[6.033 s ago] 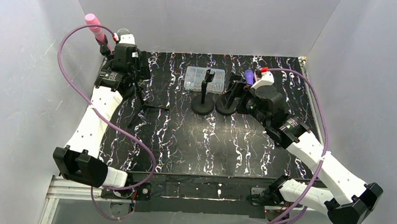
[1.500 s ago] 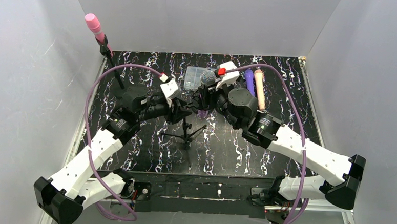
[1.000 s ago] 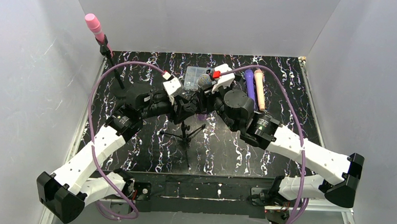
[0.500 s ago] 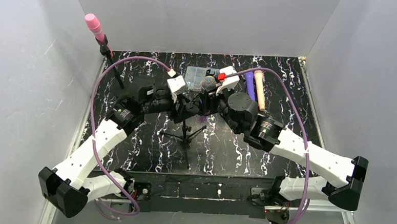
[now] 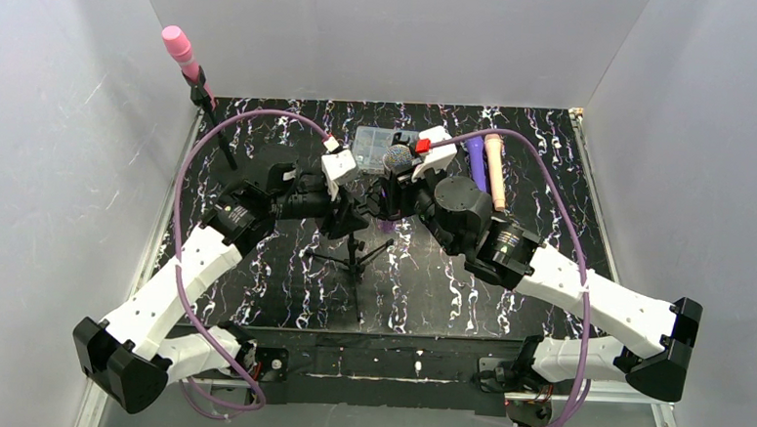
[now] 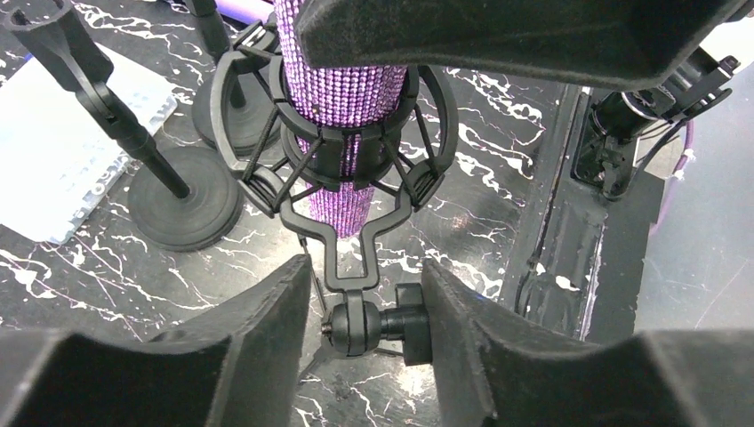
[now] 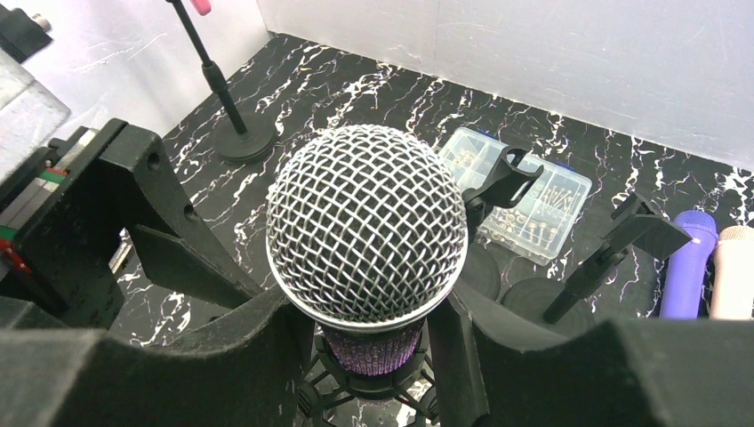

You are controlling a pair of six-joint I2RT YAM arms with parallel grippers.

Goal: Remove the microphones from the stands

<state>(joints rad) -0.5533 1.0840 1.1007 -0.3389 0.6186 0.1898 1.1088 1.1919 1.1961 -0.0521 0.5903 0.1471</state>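
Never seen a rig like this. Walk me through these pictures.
Two robot arms are bolted at the table's near edge. One picture looks down from above; the other two come from cameras on the wrists. The right fingers clasp a mesh-headed microphone with a glittery purple body, seated in a shock mount on a tripod stand. The left fingers stand open either side of the mount's swivel joint. Also there: a pink microphone on its stand far left, a clear parts box, two empty clip stands, a purple microphone and a beige microphone lying far right.
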